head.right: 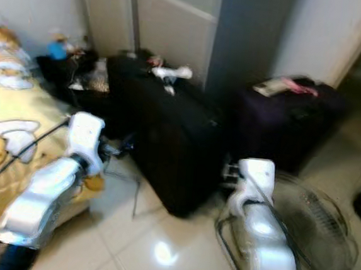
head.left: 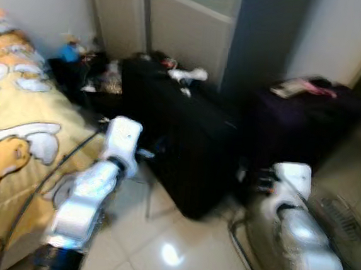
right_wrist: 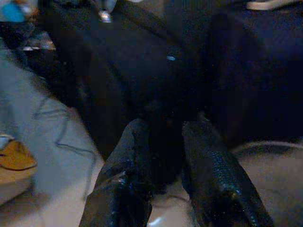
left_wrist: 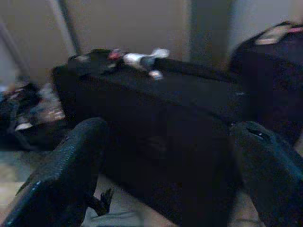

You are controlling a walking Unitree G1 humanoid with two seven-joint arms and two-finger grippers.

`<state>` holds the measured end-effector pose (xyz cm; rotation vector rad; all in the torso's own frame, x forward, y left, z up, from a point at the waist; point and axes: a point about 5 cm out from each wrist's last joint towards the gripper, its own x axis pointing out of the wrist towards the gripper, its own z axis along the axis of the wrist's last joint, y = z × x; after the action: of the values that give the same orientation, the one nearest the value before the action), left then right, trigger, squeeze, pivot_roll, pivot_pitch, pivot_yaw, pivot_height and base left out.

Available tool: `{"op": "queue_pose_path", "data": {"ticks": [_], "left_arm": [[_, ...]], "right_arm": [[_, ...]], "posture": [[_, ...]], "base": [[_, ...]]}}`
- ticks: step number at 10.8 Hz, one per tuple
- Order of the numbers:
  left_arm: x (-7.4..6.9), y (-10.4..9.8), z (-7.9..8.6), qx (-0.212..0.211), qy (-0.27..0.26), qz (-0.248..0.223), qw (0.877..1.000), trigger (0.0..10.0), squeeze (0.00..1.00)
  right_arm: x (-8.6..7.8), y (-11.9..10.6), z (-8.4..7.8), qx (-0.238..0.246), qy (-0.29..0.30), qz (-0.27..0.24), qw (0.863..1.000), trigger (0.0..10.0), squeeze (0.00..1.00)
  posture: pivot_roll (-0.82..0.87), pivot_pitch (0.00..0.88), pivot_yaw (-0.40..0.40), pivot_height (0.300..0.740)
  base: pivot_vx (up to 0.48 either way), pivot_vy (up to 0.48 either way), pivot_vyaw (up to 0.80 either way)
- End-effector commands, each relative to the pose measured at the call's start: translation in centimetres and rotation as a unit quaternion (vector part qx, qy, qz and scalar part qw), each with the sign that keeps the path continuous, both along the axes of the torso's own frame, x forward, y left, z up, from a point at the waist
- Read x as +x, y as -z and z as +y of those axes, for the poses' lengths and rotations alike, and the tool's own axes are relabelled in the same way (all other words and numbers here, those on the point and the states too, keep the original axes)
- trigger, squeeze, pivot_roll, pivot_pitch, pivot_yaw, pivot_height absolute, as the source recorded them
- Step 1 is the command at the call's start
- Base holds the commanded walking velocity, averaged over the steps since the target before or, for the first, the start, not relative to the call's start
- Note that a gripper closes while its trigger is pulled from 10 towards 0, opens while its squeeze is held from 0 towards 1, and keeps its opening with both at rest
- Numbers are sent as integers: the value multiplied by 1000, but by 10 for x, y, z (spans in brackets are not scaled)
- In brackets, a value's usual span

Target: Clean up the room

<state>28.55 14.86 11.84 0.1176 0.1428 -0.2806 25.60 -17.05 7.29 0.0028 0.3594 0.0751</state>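
two suitcases [head.left: 185,154] [head.left: 301,126] stood shut, clutter [head.left: 187,74] on top; left gripper [left_wrist: 165,175] gaped wide, right gripper [right_wrist: 165,165] narrow, both empty.

Glossy pale tiled floor [head.left: 158,247], white walls [head.left: 40,3], yellow-printed bed [head.left: 8,151] at left.

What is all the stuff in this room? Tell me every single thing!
Black suitcase: one, black, middle of the floor, small white things on top.
Purple suitcase: one, dark purple, robot's right of the black one, pink and white items on top.
Bed cover: one, yellow with cartoon prints, robot's left.
Clutter pile: dark bags and a blue item, by the wall.
Fan: one, wire grille, floor at right.
Floor: shiny pale tiles.
Left gripper: black fingers, open, facing the black suitcase.
Right gripper: black fingers, slightly apart, empty.
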Motion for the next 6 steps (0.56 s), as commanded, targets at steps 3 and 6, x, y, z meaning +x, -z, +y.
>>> {"op": "queue_pose_path", "data": {"ticks": [3, 6], "left_arm": [[2, -3, -12, -14, 13, -2, 1000, 10000, 0], [2, 1, -12, -9, 16, 7, 1000, 10000, 0]], "right_arm": [[0, 0, -19, -17, 57, -1, 998, 10000, 0], [3, -1, -21, -23, 52, 5, 998, 10000, 0]], "posture": [[-78, 0, 23, 740], [-82, 0, 21, 740]], "base": [[114, 0, 0], [0, 0, 0]]}}
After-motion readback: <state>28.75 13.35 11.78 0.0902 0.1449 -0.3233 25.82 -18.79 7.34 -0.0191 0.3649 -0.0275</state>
